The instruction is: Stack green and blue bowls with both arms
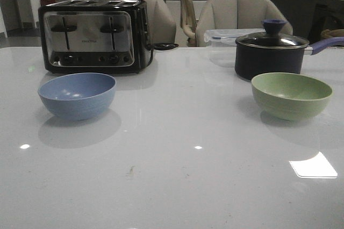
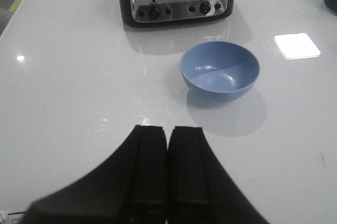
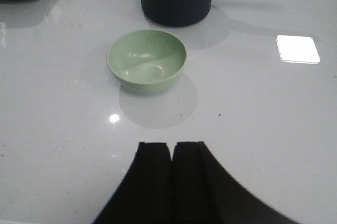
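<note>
Nothing is grasped yet, so the step in hand, as I judge it, is the first reach: each arm should go to its own bowl, take the rim between the fingers after opening them, and lift straight up so that the smooth table does not let the bowl slide. The blue bowl stands upright just in front of the toaster, while the green bowl stands upright just in front of the dark saucepan; the two bowls are well apart and both empty. The left gripper hangs above the white table, short of the blue bowl, its jaws pressed together with nothing between. The right gripper hangs likewise short of the green bowl, jaws also together and empty.
</note>
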You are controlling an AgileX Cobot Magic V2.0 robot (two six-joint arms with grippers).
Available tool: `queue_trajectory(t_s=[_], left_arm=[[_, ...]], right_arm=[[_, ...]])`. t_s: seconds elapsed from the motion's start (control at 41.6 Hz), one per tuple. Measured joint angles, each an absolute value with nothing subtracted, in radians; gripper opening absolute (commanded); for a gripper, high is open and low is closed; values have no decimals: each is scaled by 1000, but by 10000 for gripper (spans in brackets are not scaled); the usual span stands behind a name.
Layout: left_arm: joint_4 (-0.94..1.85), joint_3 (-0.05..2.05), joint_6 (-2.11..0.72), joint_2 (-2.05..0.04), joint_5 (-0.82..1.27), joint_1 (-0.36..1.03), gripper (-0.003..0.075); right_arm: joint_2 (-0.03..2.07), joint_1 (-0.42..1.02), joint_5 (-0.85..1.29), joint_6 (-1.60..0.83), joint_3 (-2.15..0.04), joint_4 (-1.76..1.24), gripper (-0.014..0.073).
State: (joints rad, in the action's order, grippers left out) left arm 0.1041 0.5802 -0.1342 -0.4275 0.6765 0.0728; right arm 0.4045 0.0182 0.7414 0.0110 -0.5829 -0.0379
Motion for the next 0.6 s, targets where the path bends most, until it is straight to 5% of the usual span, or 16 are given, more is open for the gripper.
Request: queue_trajectory(t_s=[0.096, 0.216, 0.288, 0.6], left_arm=[[120, 571, -134, -439, 676, 73, 191], [125, 571, -134, -454, 676, 73, 453], [126, 571, -134, -461, 676, 73, 571], [161, 581, -163, -470, 676, 93, 580]], right_arm=[[405, 18, 751, 11, -567, -38, 225], [407, 18, 758, 11, -566, -38, 487], [407, 18, 762, 11, -566, -38, 568], [523, 18, 781, 11, -614, -38, 578]])
